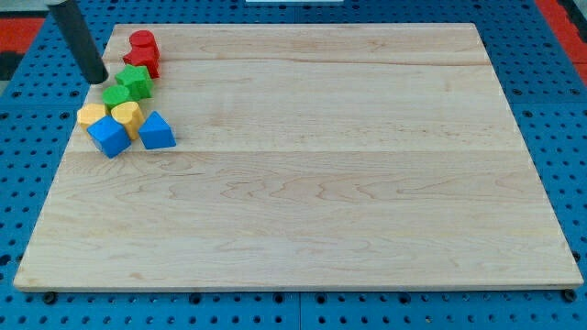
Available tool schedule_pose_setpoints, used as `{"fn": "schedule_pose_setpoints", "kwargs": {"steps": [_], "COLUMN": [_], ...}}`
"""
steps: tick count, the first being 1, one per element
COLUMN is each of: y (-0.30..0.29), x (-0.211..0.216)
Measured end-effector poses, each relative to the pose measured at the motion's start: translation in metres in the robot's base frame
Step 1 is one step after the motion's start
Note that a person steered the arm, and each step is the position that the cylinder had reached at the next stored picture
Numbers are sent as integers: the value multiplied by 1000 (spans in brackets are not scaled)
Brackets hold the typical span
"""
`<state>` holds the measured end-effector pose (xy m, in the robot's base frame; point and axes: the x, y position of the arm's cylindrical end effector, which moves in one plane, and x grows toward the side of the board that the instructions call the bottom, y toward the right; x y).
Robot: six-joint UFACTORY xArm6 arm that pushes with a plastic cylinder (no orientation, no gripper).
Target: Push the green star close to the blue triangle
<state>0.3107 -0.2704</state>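
Wood fills most of the view: a pale board (312, 165) lies flat on a blue pegboard table (550, 110), its grain running from the view's left to the view's right. Nearly all of what sits on it is gathered in the upper-left corner.

Next in size comes the dark rod (78, 41), entering from the view's top left and leaning down toward the right. It carries no fingers or jaws, so nothing is held or clamped; it ends in my tip (95, 79), which sits at the board's left edge, just left of the green blocks and not clearly touching either one.

Blocks number eight in all — two red, two green, two yellow-orange and two blue. The two red blocks (142, 50) stand at the top of the cluster, pressed together so their shapes are hard to make out. Just below them is the green star (135, 81), and a second green block (116, 95) touches it at the lower left; that one's shape I cannot tell. Below the greens, an orange-yellow block (92, 114) lies on the left and a yellow heart-like block (127, 116) beside it on the right. At the bottom of the cluster sit a blue cube (109, 137) on the left and the blue triangle (157, 131) on the right — the triangle touches the yellow heart-like block, which lies between it and the green star, so star and triangle are near but apart.
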Motion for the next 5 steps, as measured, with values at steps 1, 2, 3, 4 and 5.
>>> {"fn": "schedule_pose_setpoints", "kwargs": {"steps": [1,2,3,4,5], "y": [38,71,89,89,96], "x": [-1,13,28,31,22]}}
